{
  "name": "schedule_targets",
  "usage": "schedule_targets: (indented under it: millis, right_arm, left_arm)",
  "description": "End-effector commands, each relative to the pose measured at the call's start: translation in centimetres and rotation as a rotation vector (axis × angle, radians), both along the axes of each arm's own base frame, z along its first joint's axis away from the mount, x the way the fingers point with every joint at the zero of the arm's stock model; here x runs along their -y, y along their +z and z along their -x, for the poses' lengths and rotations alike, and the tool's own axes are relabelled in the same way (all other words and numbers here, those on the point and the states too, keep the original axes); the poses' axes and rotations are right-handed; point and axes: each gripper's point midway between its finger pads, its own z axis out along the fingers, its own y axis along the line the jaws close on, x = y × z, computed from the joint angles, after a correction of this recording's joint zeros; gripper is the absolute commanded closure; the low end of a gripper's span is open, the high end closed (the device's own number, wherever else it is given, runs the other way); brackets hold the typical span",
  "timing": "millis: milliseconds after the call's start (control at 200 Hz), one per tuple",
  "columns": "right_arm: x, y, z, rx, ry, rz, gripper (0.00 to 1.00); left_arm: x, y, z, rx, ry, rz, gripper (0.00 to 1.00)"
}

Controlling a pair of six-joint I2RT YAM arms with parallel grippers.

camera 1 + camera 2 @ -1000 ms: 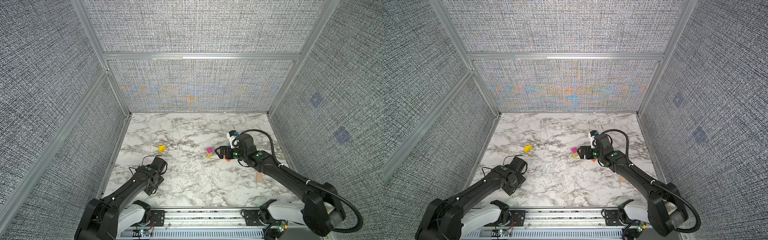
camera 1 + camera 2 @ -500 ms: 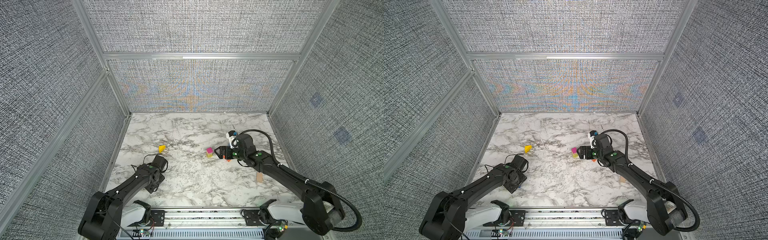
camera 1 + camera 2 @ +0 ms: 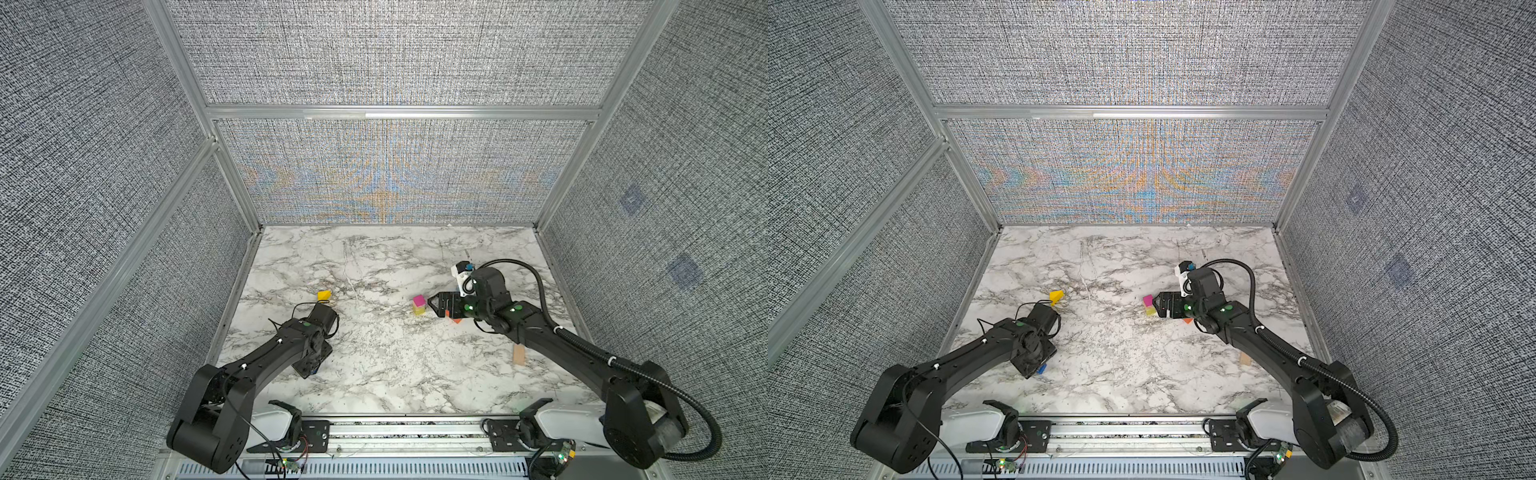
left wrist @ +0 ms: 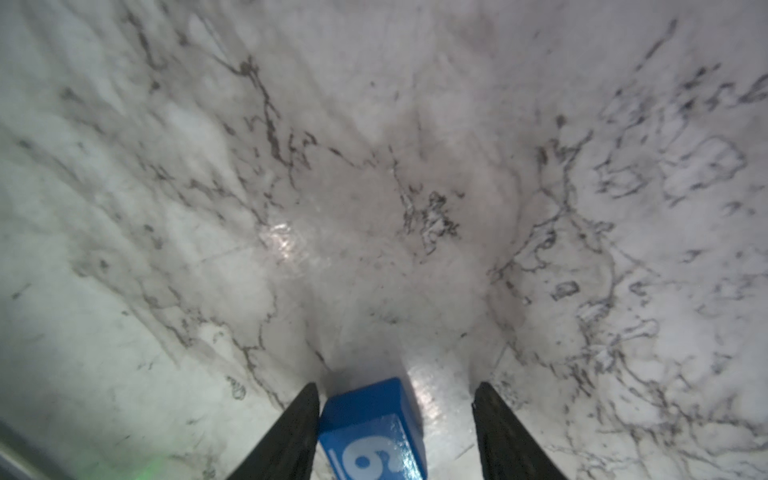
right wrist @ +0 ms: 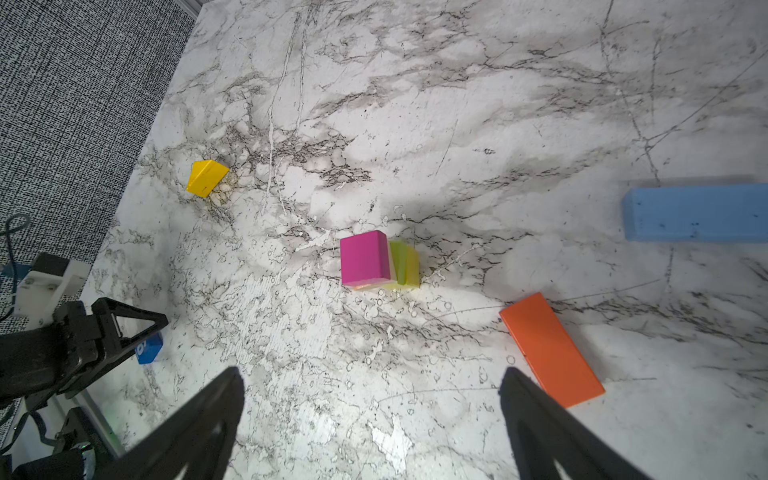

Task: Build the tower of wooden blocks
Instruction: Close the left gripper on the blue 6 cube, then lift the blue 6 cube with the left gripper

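The tower (image 3: 419,305) (image 3: 1147,305) is a magenta cube (image 5: 363,257) on a lime and yellow base (image 5: 405,262). My right gripper (image 5: 372,372) (image 3: 430,303) hovers open just right of it, with nothing between its fingers. An orange slab (image 5: 550,349) (image 3: 456,321) lies beside one right finger, and a blue slab (image 5: 694,214) lies farther off. My left gripper (image 4: 395,388) (image 3: 1034,368) stands low at the front left, open around the blue "6" cube (image 4: 370,424) (image 3: 1041,369). One finger touches the cube; a gap separates the other. A yellow wedge (image 3: 323,295) (image 5: 205,178) lies behind the left arm.
A plain plank (image 3: 518,355) (image 3: 1245,359) lies at the right, partly under the right arm. Fabric walls with metal frames enclose the marble table (image 3: 374,365) on three sides. The left wall runs close to the left arm.
The left arm has shifted slightly over the blue "6" cube. The right arm and the tower have stayed where they were.
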Motion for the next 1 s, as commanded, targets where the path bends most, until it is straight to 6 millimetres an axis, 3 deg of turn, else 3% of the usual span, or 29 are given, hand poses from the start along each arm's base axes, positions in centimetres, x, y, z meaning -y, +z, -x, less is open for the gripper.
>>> schedule_targets:
  millis: [0,135,530,700,995]
  right_arm:
    - [-0.2,0.1,-0.1,0.008,0.008,-0.006,0.02]
    - [-0.2,0.2,0.0,0.008,0.008,-0.006,0.02]
    - [-0.3,0.0,0.0,0.004,0.012,-0.007,0.02]
    - [-0.5,-0.1,0.0,0.0,0.015,-0.009,0.01]
    - [-0.4,-0.1,0.0,-0.001,0.016,-0.007,0.01]
  left_arm:
    - [0.1,0.1,-0.7,0.007,-0.016,-0.009,0.4]
    - [0.5,0.0,-0.9,0.001,-0.023,0.006,0.47]
    - [0.4,-0.8,1.5,-0.054,-0.023,0.038,0.45]
    - [0.6,-0.9,1.7,-0.053,-0.022,0.053,0.46]
    - [1.0,-0.9,1.3,-0.049,-0.032,0.066,0.58]
